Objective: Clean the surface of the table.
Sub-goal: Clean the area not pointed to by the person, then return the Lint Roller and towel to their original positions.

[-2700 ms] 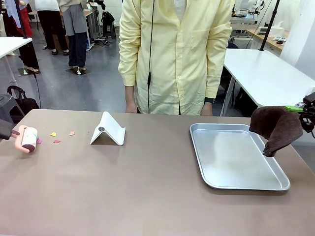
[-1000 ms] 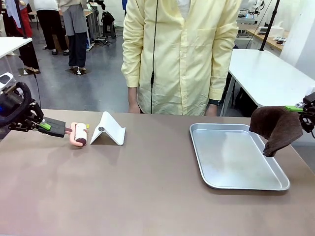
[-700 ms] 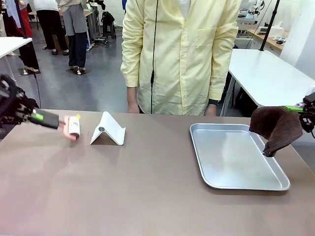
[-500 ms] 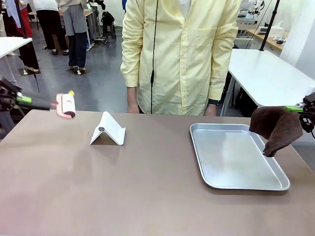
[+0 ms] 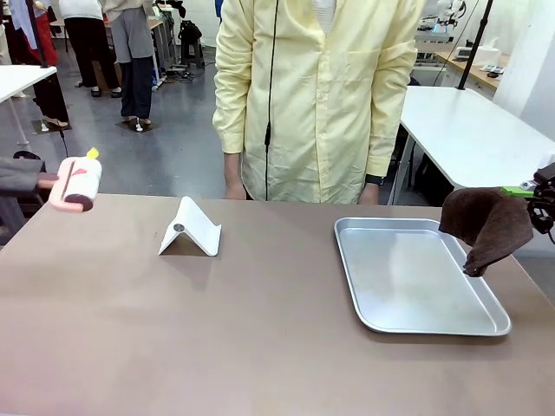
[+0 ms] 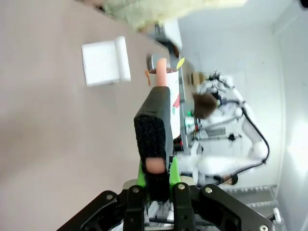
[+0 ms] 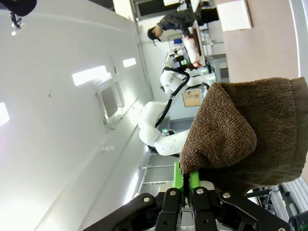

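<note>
**Robot holds lint roller (image 5: 74, 182) and brown cloth (image 5: 487, 227) clear of the worktop (image 5: 225, 338)**

The matte brown worktop spreads across the front view. A person (image 5: 312, 95) in a pale yellow shirt stands at its 12 o'clock edge. At about 10 o'clock, the left pincer (image 6: 156, 172) is clamped on the dark handle of the lint roller, its green pads pressed to either side. The pink roller head hangs in the air just off the worktop's corner, and a yellow scrap (image 5: 91, 153) clings to its tip. At 3 o'clock, the right pincer (image 7: 185, 179) is closed tight on a fold of the brown cloth. The cloth droops beside the far right corner of a metal tray (image 5: 408, 319). The tray lies flat on the worktop's right half. A white stand (image 5: 191, 227), folded like a tent, sits on the surface at about 11 o'clock, well apart from the tray.
</note>
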Robot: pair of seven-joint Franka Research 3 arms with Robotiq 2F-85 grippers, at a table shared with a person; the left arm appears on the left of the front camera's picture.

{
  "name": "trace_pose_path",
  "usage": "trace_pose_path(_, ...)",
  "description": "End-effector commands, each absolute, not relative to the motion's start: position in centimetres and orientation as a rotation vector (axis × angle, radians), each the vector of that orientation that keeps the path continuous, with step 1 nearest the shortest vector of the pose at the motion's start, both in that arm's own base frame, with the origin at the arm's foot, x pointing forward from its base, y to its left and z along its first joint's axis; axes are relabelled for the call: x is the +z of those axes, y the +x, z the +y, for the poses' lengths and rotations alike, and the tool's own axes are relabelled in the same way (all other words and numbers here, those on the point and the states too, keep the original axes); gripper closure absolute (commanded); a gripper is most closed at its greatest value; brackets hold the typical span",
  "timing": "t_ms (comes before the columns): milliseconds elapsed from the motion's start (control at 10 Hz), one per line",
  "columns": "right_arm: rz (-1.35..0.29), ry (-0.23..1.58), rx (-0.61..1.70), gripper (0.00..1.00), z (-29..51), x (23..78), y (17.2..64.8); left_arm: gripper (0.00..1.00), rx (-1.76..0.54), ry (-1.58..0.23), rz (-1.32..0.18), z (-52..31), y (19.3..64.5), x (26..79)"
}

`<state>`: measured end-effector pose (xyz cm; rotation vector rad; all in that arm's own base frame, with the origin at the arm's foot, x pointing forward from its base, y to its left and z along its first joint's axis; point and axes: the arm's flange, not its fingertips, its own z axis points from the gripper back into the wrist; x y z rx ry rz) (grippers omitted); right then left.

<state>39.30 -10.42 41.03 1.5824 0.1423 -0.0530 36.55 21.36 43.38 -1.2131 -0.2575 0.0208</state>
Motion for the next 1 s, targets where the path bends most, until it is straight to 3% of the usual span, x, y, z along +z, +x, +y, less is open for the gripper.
trace_pose_path(0, 0.147, 1.586, -0.04, 0.95, -10.4, 41.3, 39.2, 0.8, -0.05, -1.182, -0.257, 21.1, 34.0, 43.1)
trace_pose_path(900, 0.147, 1.586, -0.04, 0.95, -10.4, 41.3, 39.2, 0.8, -0.007, -1.199, -0.235, 21.6, 35.2, 43.2)
